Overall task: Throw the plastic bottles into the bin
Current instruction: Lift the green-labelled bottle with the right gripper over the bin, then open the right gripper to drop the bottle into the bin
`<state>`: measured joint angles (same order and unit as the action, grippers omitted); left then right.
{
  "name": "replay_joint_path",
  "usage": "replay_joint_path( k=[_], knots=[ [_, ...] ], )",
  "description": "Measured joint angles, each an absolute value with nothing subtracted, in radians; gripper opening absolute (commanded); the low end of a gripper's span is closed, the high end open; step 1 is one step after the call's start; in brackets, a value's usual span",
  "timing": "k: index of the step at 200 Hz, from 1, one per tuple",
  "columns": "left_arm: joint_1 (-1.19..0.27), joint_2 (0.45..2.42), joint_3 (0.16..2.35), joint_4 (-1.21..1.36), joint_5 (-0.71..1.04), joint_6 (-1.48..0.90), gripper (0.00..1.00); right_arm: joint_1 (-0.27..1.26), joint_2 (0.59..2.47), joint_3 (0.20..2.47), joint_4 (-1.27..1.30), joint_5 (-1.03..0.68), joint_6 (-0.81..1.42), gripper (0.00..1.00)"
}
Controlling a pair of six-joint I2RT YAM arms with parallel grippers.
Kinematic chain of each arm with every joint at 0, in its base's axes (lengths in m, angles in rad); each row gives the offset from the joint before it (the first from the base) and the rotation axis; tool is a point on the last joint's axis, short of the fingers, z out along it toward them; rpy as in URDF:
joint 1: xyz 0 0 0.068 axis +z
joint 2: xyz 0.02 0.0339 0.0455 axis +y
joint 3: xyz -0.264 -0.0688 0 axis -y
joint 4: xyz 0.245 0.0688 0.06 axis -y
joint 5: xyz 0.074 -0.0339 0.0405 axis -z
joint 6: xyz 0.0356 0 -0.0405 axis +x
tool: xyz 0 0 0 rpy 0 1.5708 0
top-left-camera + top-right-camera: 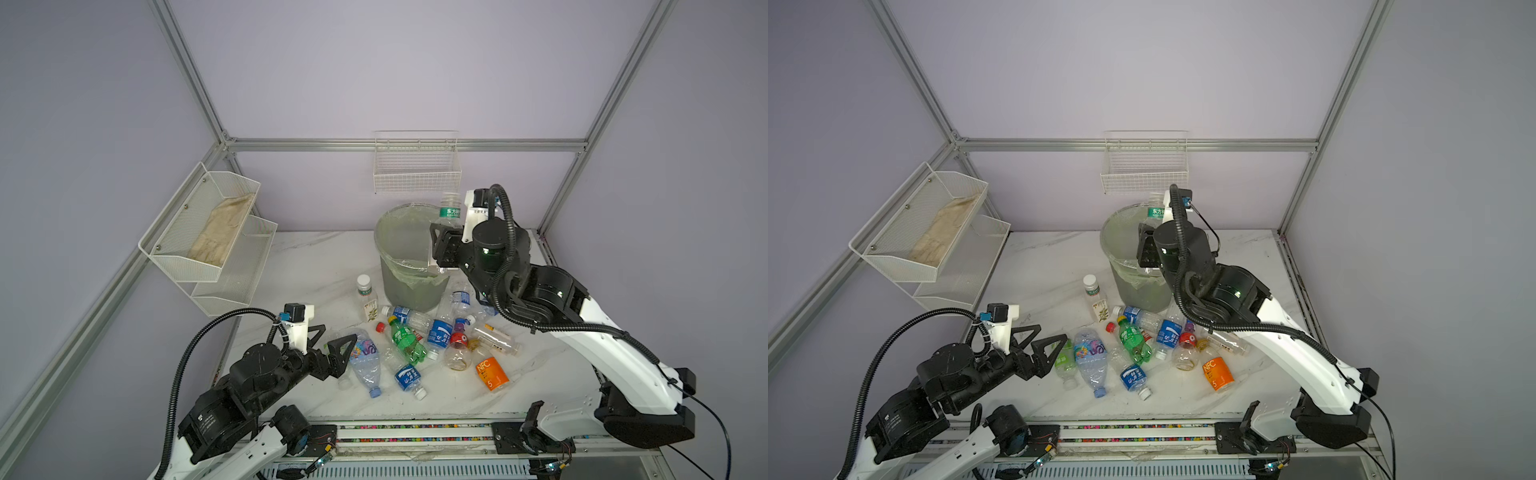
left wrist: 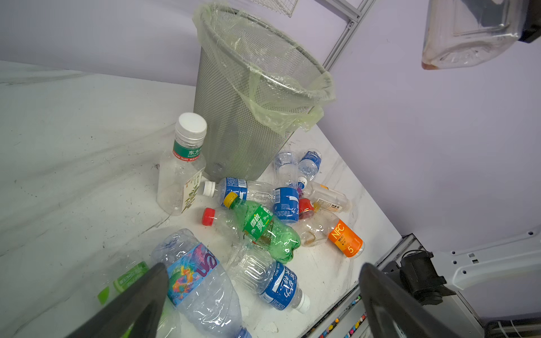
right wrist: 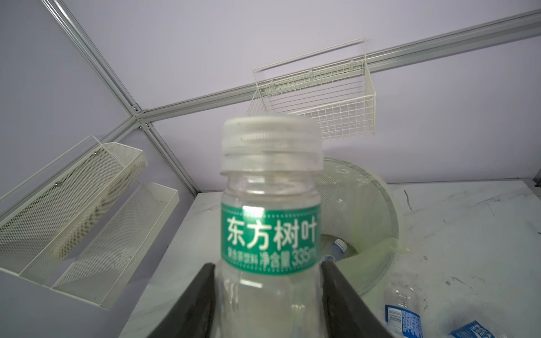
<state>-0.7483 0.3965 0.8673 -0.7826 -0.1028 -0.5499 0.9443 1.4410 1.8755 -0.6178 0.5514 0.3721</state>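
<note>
Clear plastic bottles (image 1: pixel 409 338) lie loose on the table (image 1: pixel 307 266) nearest us; we find the left gripper (image 1: pixel 338 332) beside them, jaws spread wide, holding nothing. Farther back, we find the right gripper (image 3: pixel 268 269) clamped on a green-labelled bottle (image 3: pixel 269 228), high at the rim of the bin (image 1: pixel 399 249).

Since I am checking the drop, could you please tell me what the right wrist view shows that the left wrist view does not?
Only the right wrist view: the held bottle's green label and white cap between the right gripper's jaws, and a blue-labelled bottle inside the bin. Only the left wrist view: the green-tinted bottle and orange-labelled bottle lying on the table. Both: the lined bin and the held bottle.
</note>
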Motion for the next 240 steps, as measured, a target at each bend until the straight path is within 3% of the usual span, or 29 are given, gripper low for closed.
replay_joint_path(
  k=[30,48,52,62,69,71,73,75,78,107,168,240],
  knots=[
    [-0.748,0.395,0.867,-0.787,-0.101,-0.559,1.00,0.850,1.570,1.969,-0.623,0.478,0.357,0.11],
    [-0.748,0.395,0.867,-0.788,-0.100,-0.561,1.00,0.802,1.645,2.020,-0.631,0.443,0.353,0.20],
    [-0.748,0.395,0.867,-0.788,-0.100,-0.561,1.00,0.792,1.658,2.029,-0.633,0.433,0.353,0.26],
    [-0.748,0.395,0.867,-0.788,-0.099,-0.563,1.00,0.762,1.697,2.050,-0.645,0.406,0.352,0.54],
    [-0.748,0.395,0.867,-0.789,-0.098,-0.565,1.00,0.736,1.732,2.078,-0.667,0.380,0.353,0.66],
    [-0.748,0.395,0.867,-0.789,-0.098,-0.565,1.00,0.729,1.743,2.090,-0.675,0.372,0.351,0.80],
    [-0.748,0.395,0.867,-0.789,-0.097,-0.566,1.00,0.724,1.750,2.098,-0.681,0.368,0.351,0.83],
    [-0.748,0.395,0.867,-0.789,-0.097,-0.566,1.00,0.718,1.762,2.108,-0.688,0.363,0.351,0.93],
    [-0.748,0.395,0.867,-0.790,-0.097,-0.566,1.00,0.711,1.779,2.126,-0.701,0.356,0.353,0.97],
    [-0.748,0.395,0.867,-0.801,-0.096,-0.566,1.00,0.684,1.856,2.215,-0.765,0.344,0.337,0.98],
    [-0.748,0.401,0.867,-0.811,-0.095,-0.569,1.00,0.718,1.560,2.080,-0.717,0.270,0.325,0.97],
    [-0.748,0.418,0.867,-0.818,-0.075,-0.595,1.00,0.714,1.181,1.619,-0.473,0.112,0.389,0.97]
  ],
)
